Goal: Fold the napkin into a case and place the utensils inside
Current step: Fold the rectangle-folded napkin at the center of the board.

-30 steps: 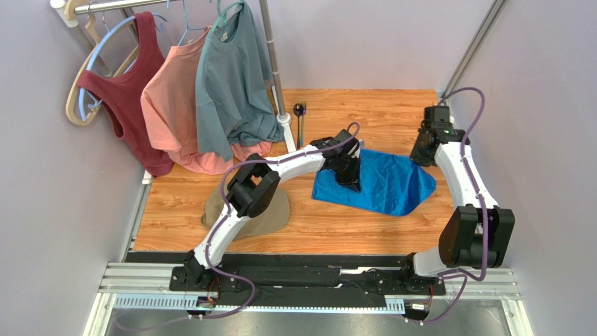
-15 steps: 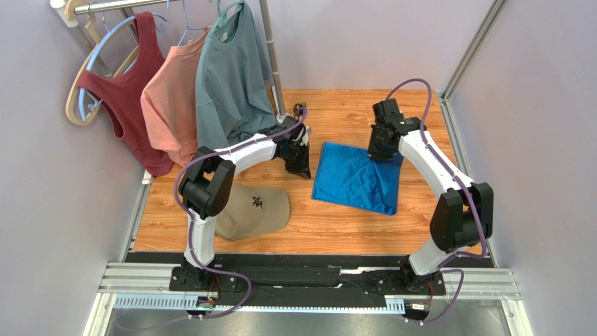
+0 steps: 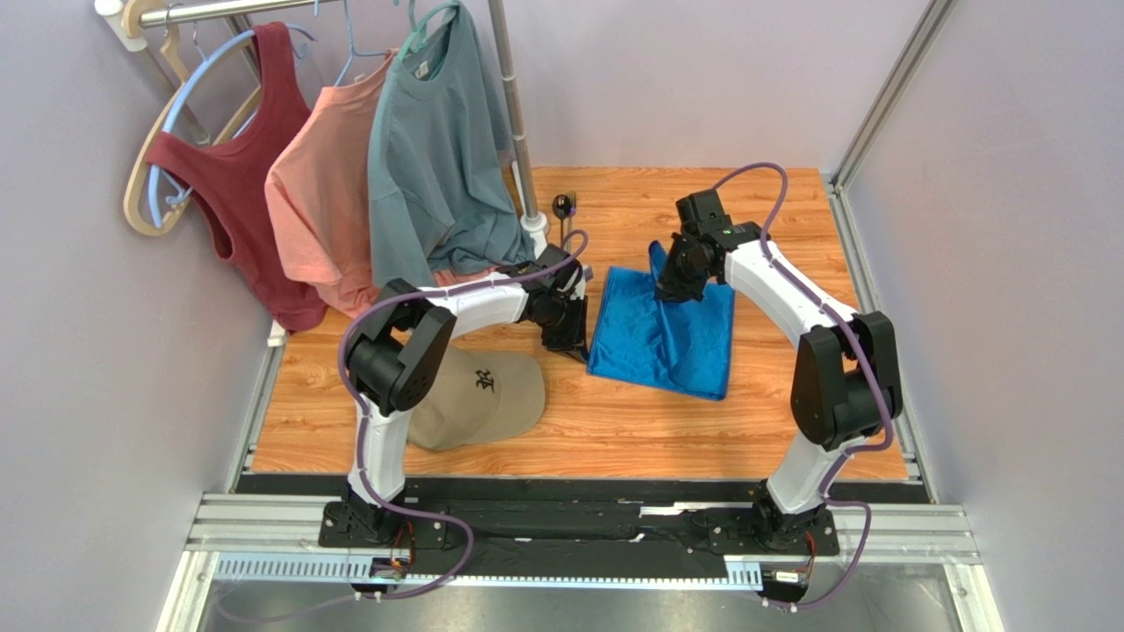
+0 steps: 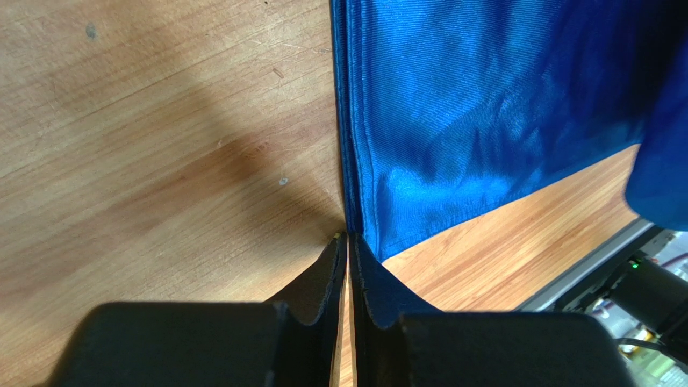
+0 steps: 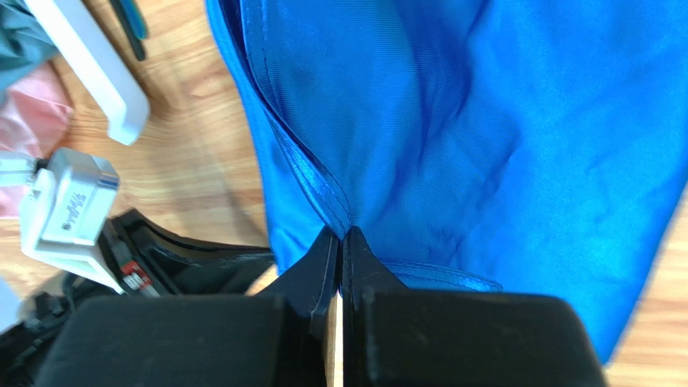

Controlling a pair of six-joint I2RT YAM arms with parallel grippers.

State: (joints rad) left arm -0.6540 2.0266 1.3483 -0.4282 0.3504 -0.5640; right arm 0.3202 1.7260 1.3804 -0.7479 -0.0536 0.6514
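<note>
Folding the napkin point(image 3: 666, 336) on the surface point(image 3: 620, 421), I pinch its raised corner in my right jaws. My left jaws sit shut at its hem. Next, lay it flat.

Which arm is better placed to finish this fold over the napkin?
Right. The right end effector is shut on the napkin hem, with that flap raised over the rest. The left end effector sits shut beside the napkin's edge, seemingly gripping nothing.
</note>
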